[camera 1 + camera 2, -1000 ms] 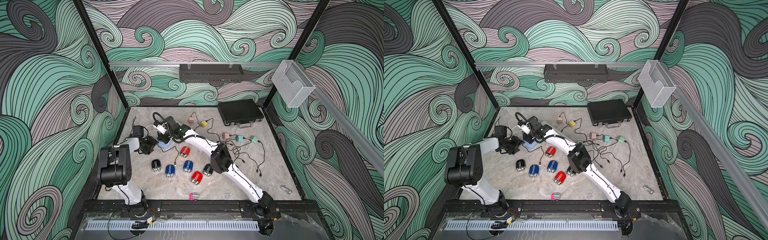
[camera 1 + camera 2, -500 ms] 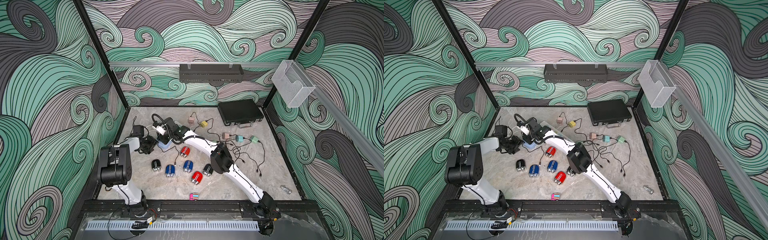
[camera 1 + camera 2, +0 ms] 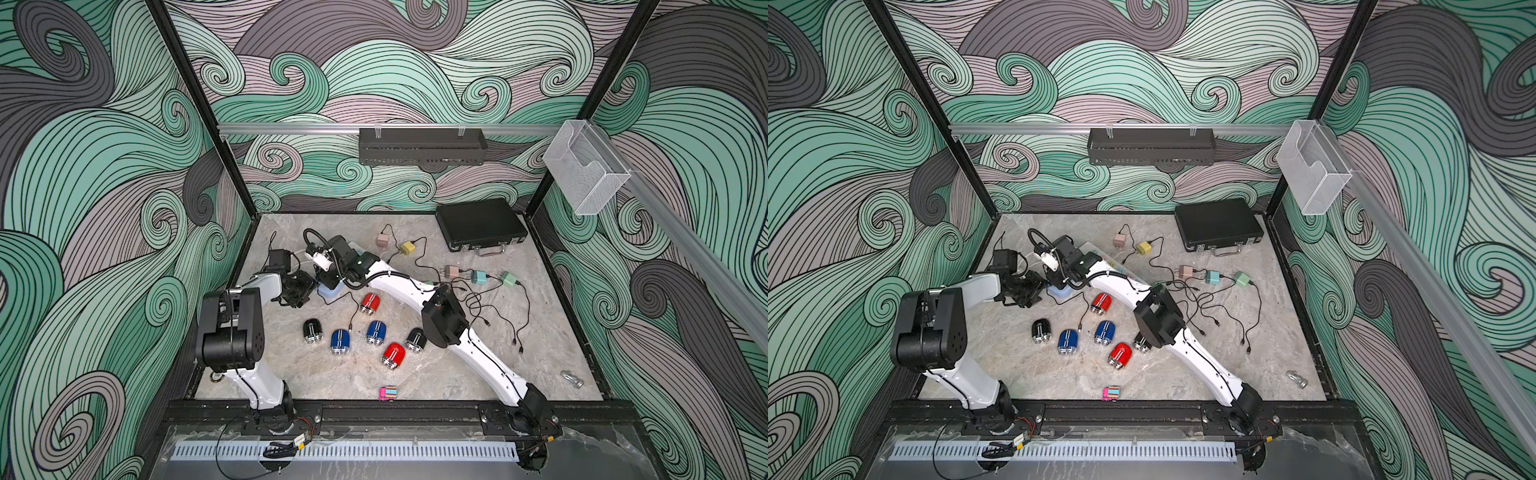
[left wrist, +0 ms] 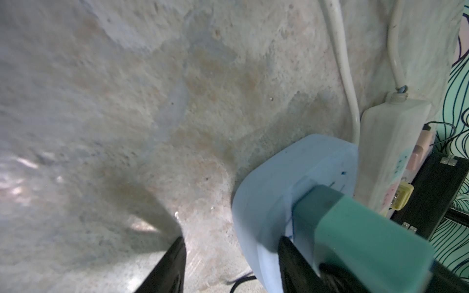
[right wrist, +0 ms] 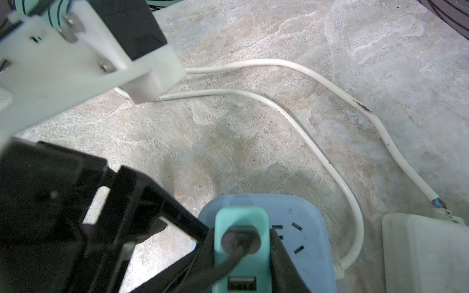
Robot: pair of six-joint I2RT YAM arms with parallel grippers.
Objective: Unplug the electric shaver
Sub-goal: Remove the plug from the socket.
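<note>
One teal plug in the right gripper is partly cut off.

Top views evenly lit and sharp — wrist views dimmer, shadowed, blurred close up.

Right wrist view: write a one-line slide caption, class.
The right gripper clamps the teal adapter plugged into the blue socket block; white cables loop across the table.

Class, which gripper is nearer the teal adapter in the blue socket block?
Right. The right gripper clamps the teal adapter, a finger on each side; the left gripper stands open beside it, at the edge of the blue socket block.
</note>
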